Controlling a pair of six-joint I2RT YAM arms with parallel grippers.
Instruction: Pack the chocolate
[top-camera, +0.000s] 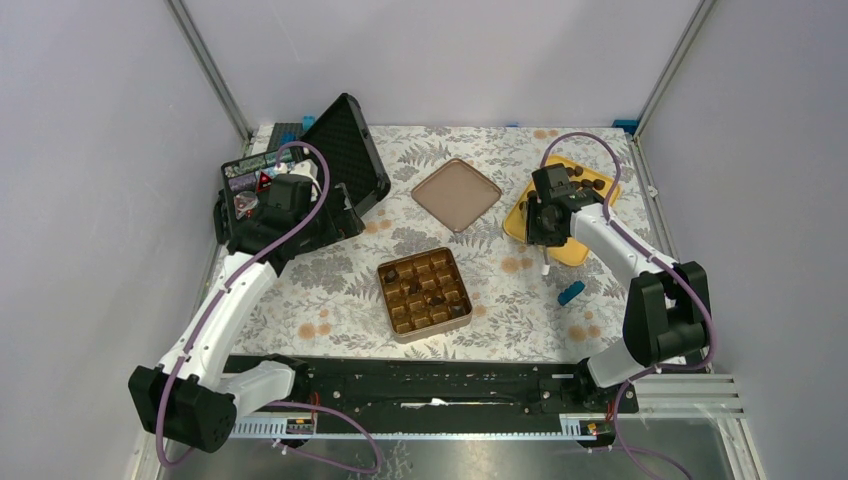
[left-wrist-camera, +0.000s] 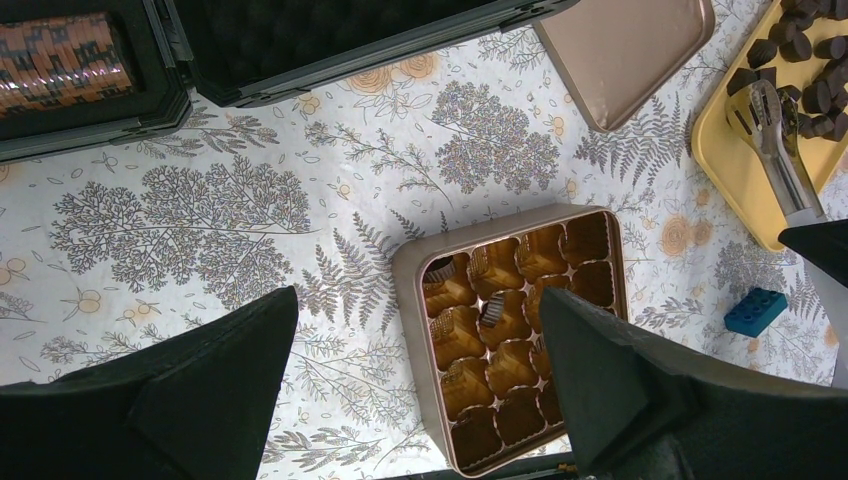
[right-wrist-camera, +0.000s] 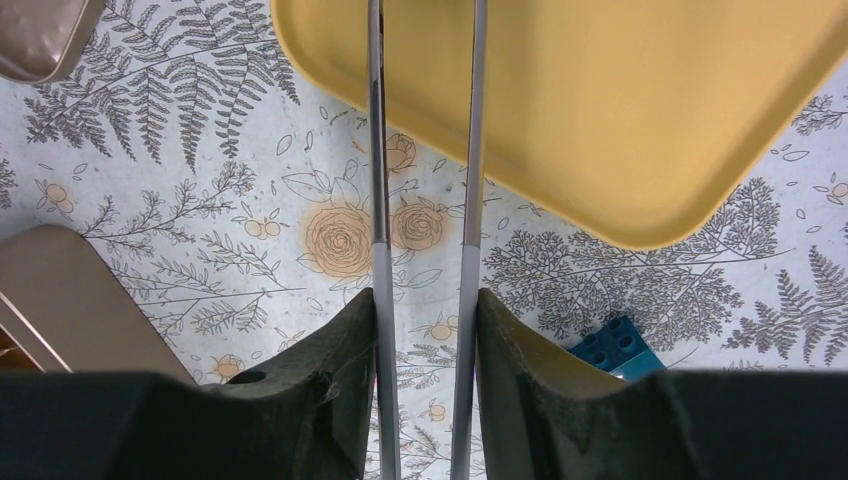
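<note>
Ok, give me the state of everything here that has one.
Tin, open, few cells filled.
Lid, off, lying apart from the tin.
Case, open.
Chocolate, mostly on tray.
Tongs, held, tips over tray.
Left pincer, open, empty.
Right pincer, shut on tongs.

Choc (top-camera: 393, 272) in tin (top-camera: 386, 295) too small to count; tongs (right-wrist-camera: 376, 150) tips cut off, rt wrist.

The chocolate (left-wrist-camera: 815, 95) is dark brown, tray (right-wrist-camera: 620, 100) yellow, tin (left-wrist-camera: 405, 300) golden, lid (left-wrist-camera: 620, 50) brown, brick (left-wrist-camera: 757, 311) blue, tongs (left-wrist-camera: 783, 160) silver, case (left-wrist-camera: 330, 40) black; cloth (left-wrist-camera: 250, 230) white with grey ferns, orange roses.
</note>
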